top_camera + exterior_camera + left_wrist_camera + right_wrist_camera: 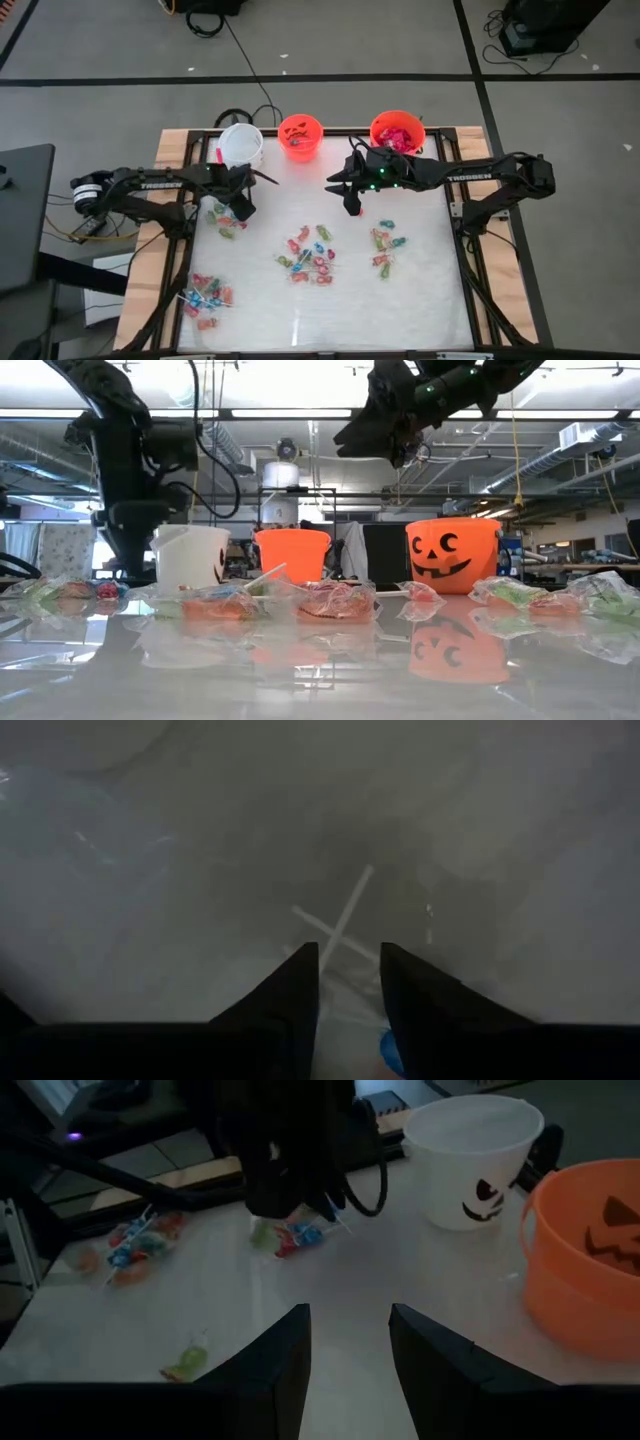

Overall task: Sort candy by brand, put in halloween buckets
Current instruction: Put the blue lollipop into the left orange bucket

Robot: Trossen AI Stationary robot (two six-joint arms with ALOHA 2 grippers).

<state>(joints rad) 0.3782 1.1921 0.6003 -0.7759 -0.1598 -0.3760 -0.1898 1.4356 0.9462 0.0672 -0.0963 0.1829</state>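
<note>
Three buckets (300,137) stand in a row along the table's (420,300) far edge. Candy (310,253) lies in heaps across the middle, with one heap at the near left corner. The left hand (240,207) sits before the leftmost bucket; the right hand (352,196) is before the rightmost.

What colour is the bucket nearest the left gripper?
White bucket with a black face, clearest in the right wrist view.

Glossy plastic buckets (452,555), crinkly shiny candy (335,600), smooth glossy tabletop (320,670).
</note>
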